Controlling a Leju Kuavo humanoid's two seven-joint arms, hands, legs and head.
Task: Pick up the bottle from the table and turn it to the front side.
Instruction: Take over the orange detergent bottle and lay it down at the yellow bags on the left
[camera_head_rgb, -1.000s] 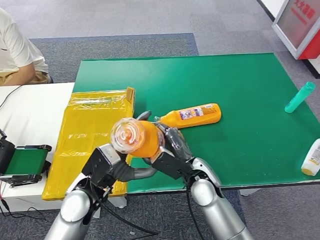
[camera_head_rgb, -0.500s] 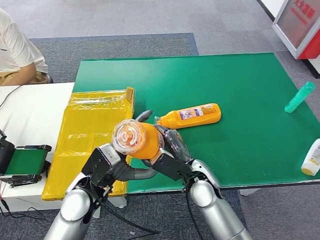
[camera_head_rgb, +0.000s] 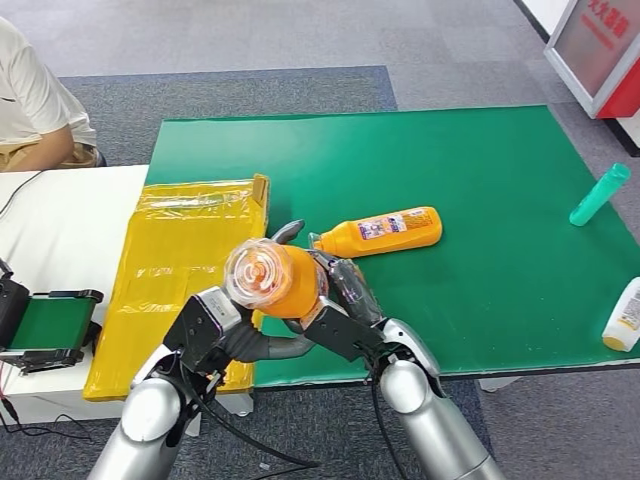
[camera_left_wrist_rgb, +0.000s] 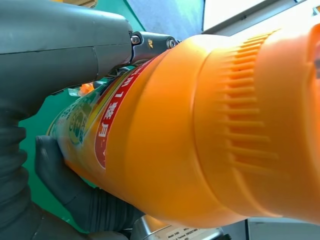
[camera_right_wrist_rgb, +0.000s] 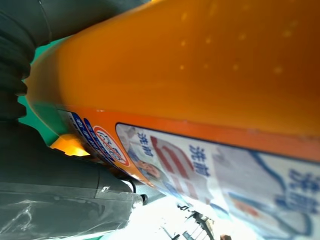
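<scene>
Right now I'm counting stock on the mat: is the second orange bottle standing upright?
No: in the head view the second orange bottle lies on its side on the green mat, beyond the held bottle.

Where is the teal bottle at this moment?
In the head view the teal bottle stands upright near the far right edge of the green table, well apart from the orange bottle lying mid-table, with a white bottle nearer the front edge.
</scene>
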